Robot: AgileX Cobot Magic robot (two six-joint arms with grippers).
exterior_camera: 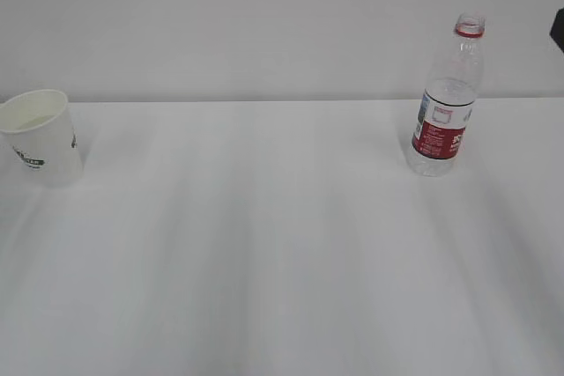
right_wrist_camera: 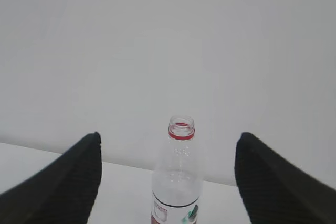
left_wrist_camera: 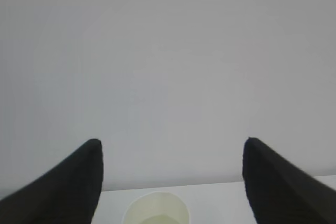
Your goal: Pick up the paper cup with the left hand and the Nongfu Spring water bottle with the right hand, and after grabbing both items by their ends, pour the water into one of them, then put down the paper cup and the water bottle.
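From the exterior view we look down at a slant across the white worktop point(exterior_camera: 282, 244) toward the far wall, with the paper cup point(exterior_camera: 40, 136) at far left and the Nongfu Spring water bottle point(exterior_camera: 448, 99) at far right. Our left wrist view looks out between the left claw point(left_wrist_camera: 173, 182), high above the worktop with the cup's rim below and ahead, facing the wall. Our right wrist view looks between the right claw point(right_wrist_camera: 168, 182) at the bottle's neck, near and level.
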